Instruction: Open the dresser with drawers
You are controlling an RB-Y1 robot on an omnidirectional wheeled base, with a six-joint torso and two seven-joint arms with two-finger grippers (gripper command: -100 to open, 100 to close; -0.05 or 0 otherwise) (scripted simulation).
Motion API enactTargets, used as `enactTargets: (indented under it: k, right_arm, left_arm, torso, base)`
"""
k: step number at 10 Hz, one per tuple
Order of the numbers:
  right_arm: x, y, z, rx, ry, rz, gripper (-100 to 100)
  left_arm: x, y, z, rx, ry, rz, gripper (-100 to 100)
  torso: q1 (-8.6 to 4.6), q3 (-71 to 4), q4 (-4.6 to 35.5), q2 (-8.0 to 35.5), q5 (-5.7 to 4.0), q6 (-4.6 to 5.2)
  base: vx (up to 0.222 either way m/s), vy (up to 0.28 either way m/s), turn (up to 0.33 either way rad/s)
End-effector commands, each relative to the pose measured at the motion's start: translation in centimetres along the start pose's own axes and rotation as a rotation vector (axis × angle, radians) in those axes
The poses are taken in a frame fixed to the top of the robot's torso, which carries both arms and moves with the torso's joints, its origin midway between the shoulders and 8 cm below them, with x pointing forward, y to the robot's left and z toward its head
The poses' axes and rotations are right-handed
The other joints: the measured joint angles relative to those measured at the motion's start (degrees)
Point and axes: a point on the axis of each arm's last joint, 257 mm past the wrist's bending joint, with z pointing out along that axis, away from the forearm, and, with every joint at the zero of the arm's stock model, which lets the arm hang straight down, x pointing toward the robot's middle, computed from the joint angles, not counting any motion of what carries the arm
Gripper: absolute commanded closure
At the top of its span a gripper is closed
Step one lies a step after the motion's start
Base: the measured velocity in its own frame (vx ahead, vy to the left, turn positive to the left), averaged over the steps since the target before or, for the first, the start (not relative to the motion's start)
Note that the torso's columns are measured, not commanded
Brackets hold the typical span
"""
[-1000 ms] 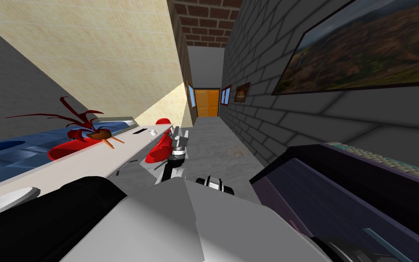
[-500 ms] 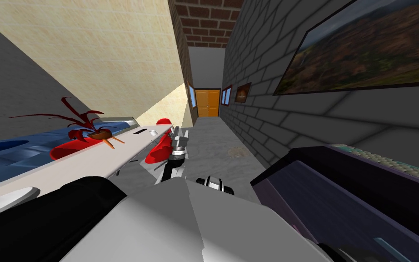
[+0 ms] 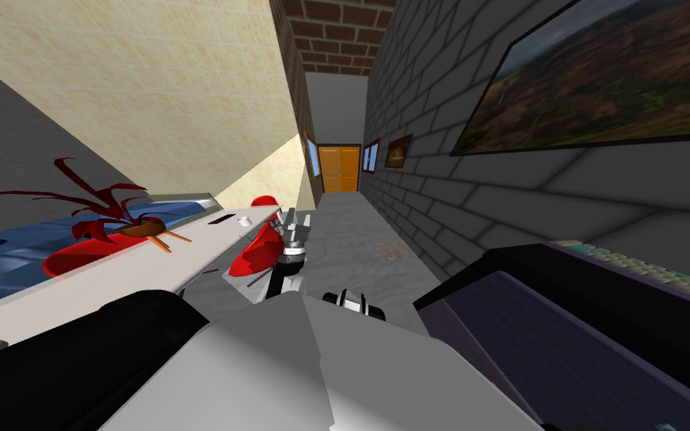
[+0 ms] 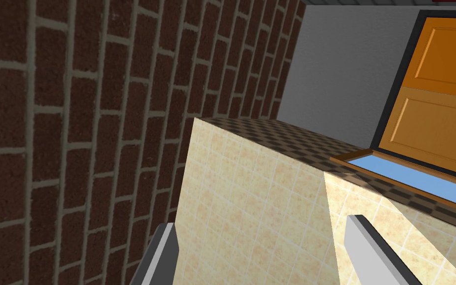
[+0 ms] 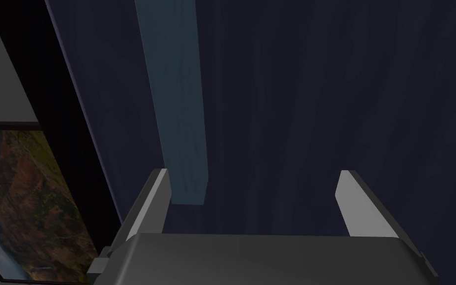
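After head shift: dresser handle beside right gripper

A red plant sits on a long white table at nine o'clock, a red chair beside it. An orange door is at twelve, a big picture at two.

Head: level, facing down corridor. Right wrist: close on dresser. Left wrist: toward door, shared with head.
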Motion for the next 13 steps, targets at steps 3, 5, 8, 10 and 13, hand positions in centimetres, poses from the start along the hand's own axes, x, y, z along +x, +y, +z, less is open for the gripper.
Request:
enactTargets:
  k: [3,5,8,10,13]
  right_arm:
    - [2.5,0.3,0.6,-0.007,-0.022,-0.004,-100]
    - [3.7,0.1,1.1,-0.005,-0.029,-0.007,-100]
    - [4.9,-0.1,1.6,-0.003,-0.039,0.011,-100]
    - [6.1,-0.6,2.2,0.003,-0.048,0.004,-100]
    - [8.5,-2.2,3.5,0.022,-0.066,-0.027,-100]
  left_arm:
    - [0.0,0.0,0.0,0.000,0.000,0.000,0]
    - [0.0,0.0,0.0,0.000,0.000,0.000,0]
    - [0.0,0.0,0.0,0.000,0.000,0.000,0]
    - [0.0,0.0,0.0,0.000,0.000,0.000,0]
    - [0.0,0.0,0.0,0.000,0.000,0.000,0]
  torso:
    - [0.00,0.0,0.0,0.0,0.00,-0.01]
    - [0.06,-0.1,0.0,-0.2,0.01,-0.01]
    - [0.00,-0.1,0.0,-0.1,0.00,0.01]
    - [0.00,-0.1,0.0,-0.1,0.07,0.02]
    - [-0.05,-0.1,0.0,-0.1,0.32,-0.03]
  base:
    - [0.059,0.018,-0.034]
    - [0.088,0.032,-0.049]
    - [0.086,0.026,-0.050]
    - [0.088,0.041,-0.045]
    - [0.093,0.040,-0.057]
